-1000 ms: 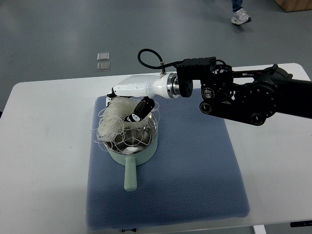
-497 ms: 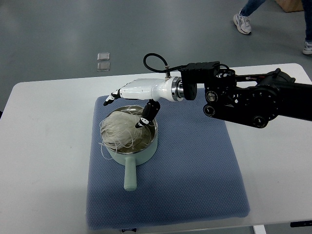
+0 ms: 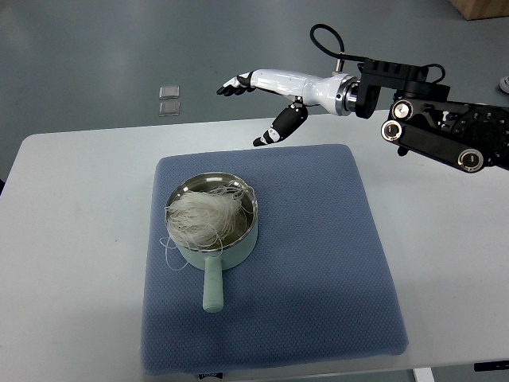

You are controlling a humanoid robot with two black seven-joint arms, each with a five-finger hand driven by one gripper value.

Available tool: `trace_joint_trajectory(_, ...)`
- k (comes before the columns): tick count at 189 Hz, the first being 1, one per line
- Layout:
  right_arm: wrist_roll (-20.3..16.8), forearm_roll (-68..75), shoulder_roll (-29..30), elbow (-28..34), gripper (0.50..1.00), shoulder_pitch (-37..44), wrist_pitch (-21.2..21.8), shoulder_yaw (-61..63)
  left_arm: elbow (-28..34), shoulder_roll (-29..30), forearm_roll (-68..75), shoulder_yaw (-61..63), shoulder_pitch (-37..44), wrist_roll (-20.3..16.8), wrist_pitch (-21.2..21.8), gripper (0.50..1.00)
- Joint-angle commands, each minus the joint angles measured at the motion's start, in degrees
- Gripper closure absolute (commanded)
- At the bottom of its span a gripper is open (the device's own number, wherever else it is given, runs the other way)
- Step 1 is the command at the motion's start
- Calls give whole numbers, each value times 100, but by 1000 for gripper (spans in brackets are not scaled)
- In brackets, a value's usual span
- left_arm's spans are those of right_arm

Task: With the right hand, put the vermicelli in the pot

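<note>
We see a white surface (image 3: 71,263) filling most of the frame, with a grey-blue floor (image 3: 95,56) across the top. On the surface lies a blue mat (image 3: 318,278) with a fine dotted weave. Left of the frame's centre sits the pot (image 3: 238,248), pale mint green outside, handle included, and shiny silver inside. The vermicelli (image 3: 200,219) in it is translucent white, with thin pale strands trailing over the rim. At upper centre we see the right hand (image 3: 266,99), glossy white with black fingertips, joined to a black arm (image 3: 445,135) with silver fittings at upper right. Two small clear squares (image 3: 168,101) lie on the floor at upper left.
</note>
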Motion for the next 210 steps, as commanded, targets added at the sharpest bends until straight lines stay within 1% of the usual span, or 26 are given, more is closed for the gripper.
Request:
trace_joint_trajectory(1,-24,726,-67,-288,624,-375,-57,357,9,0,0,0,0,0,2,500)
trace_joint_trajectory(16,-41,1307,-6,-667,624,-745,-180,832,9,0,0,0,0,0,2,500)
trace_joint_trajectory(46,-68,2431,240,-1536,624,-1492,-698,1710,0,0,0,0,0,0,2,500)
trace_joint_trajectory(58,-68,2950,398,-1827,624,-1694,-734,1895,0,0,0,0,0,0,2,500)
trace_joint_trajectory(70,-68,3503,469,-1985,624,-1887,-734,1948,0,0,0,0,0,0,2,500)
trace_joint_trajectory(101,-68,5094,443,-2029,626,-2142,-786,1957,0,0,0,0,0,0,-6,500)
trace_joint_trajectory(123,-50,5789,478,-2064,621,-2221,-786,1957,0,0,0,0,0,0,-7,500)
trace_joint_trajectory(130,-41,5851,487,-2082,619,-2239,-795,1957,0,0,0,0,0,0,-7,500)
trace_joint_trajectory(139,-6,5877,504,-2091,581,-2265,-795,1957,-9,0,0,-9,0,0,-7,500)
trace_joint_trajectory(210,3,5895,522,-2099,576,-2450,-786,1975,-9,0,0,-18,-9,0,-7,500)
